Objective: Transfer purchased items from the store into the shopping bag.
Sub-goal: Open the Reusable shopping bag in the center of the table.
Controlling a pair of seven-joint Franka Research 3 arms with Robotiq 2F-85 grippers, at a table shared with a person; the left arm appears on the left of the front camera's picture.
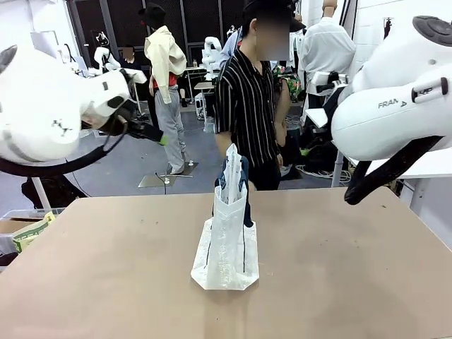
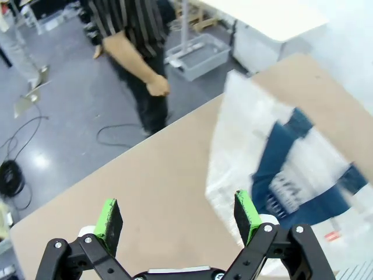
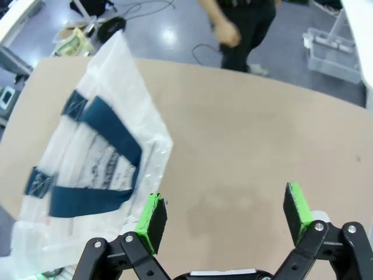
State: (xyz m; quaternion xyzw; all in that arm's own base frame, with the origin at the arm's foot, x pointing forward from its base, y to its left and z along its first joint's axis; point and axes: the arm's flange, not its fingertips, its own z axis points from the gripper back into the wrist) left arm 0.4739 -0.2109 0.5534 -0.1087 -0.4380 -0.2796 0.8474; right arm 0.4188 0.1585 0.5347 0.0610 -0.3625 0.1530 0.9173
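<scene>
I'm looking down on the shopping bag (image 1: 227, 233) from both wrists. It's standing upright mid-table (image 1: 99, 254), thin edge facing me, its long axis running toward the person (image 1: 247, 106). I'm holding the left claw (image 2: 178, 217) and the right claw (image 3: 224, 211) wide and empty, raised either side of it, neither clearly nearer.

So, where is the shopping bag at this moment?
In the front view, the shopping bag stands upright near the middle of the table, directly before the person.

Brown table (image 1: 106, 268) — striped-shirt person (image 1: 247, 106) behind
</scene>
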